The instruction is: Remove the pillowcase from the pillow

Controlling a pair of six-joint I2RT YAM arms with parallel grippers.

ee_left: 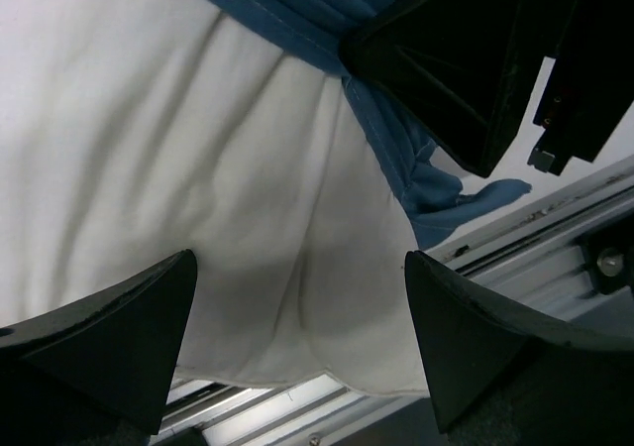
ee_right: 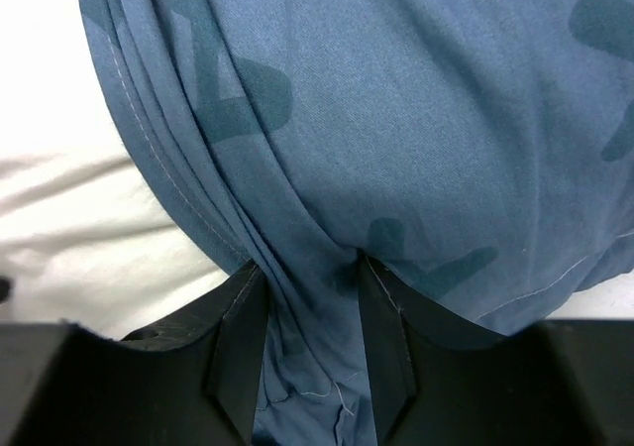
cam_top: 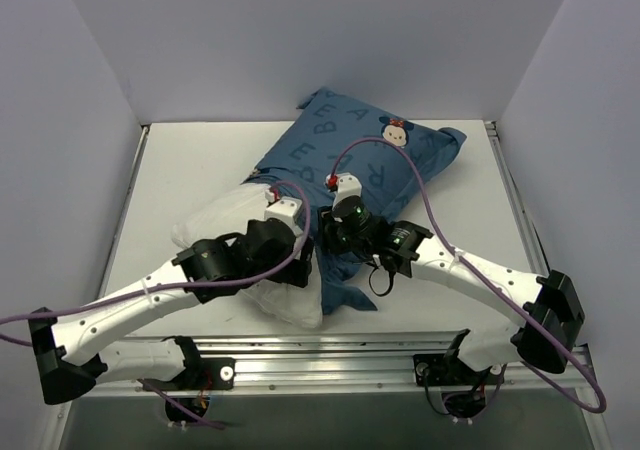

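My right end effector [ee_right: 309,268] pinches the bunched pillowcase [cam_top: 350,150]; my left end effector [ee_left: 299,263] gapes wide over bare pillow [cam_top: 215,225]. Roughly half done: the pillow's 7 o'clock end lies exposed on the worktop [cam_top: 180,160], its 1 o'clock end not yet freed

Top view: a fixed camera high above the near side of the table [cam_top: 190,160], looking down on the whole pillow [cam_top: 215,225]. Left wrist view: very close over the pillow's bare white near end, facing its near edge. Right wrist view: closer still, against the pillowcase [ee_right: 396,119] bunched at the pillow's middle. All three views share that blue-white boundary.
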